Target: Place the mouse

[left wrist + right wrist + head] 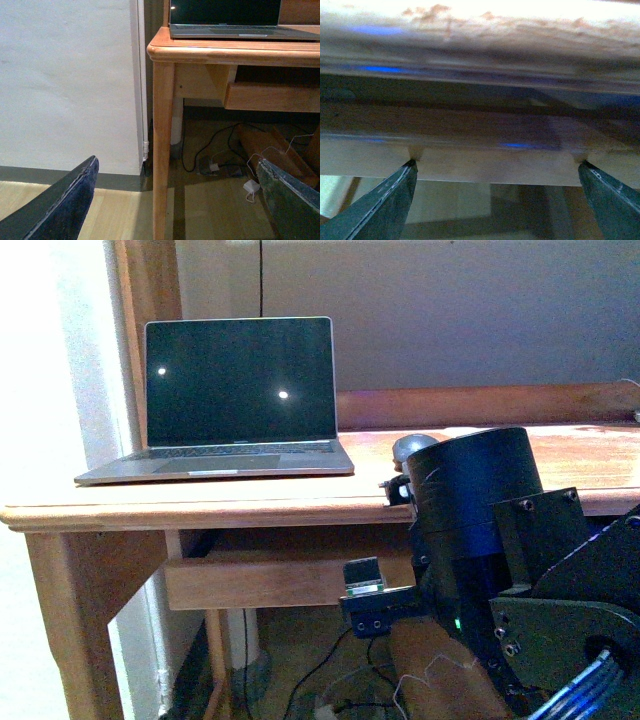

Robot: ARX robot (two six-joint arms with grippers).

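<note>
**Mouse on the table, half hidden behind my right arm**

I see the mouse (413, 448) sitting on the table (250, 502), just to the right of the laptop (232, 400) and near the front edge. Only its domed top shows; my right arm's housing covers the rest. I judge it light, rigid and smooth-shelled, so it may slip under a narrow pinch. I would take it across its two long flanks, low on the body, with a gentle squeeze rather than pressing on the dome.

My right end effector (495, 200) has its fingers spread wide with nothing between them; it faces the underside and front rail of the table at close range, so that edge stands between it and the mouse. My left end effector (175, 200) is also wide apart and empty, hanging low, facing the table leg (163, 150) and loose cables (215, 160) on the floor.

The laptop's corner is close to the mouse, which leaves little room on that side. The drawer front under the tabletop could catch an arm that rises.
</note>
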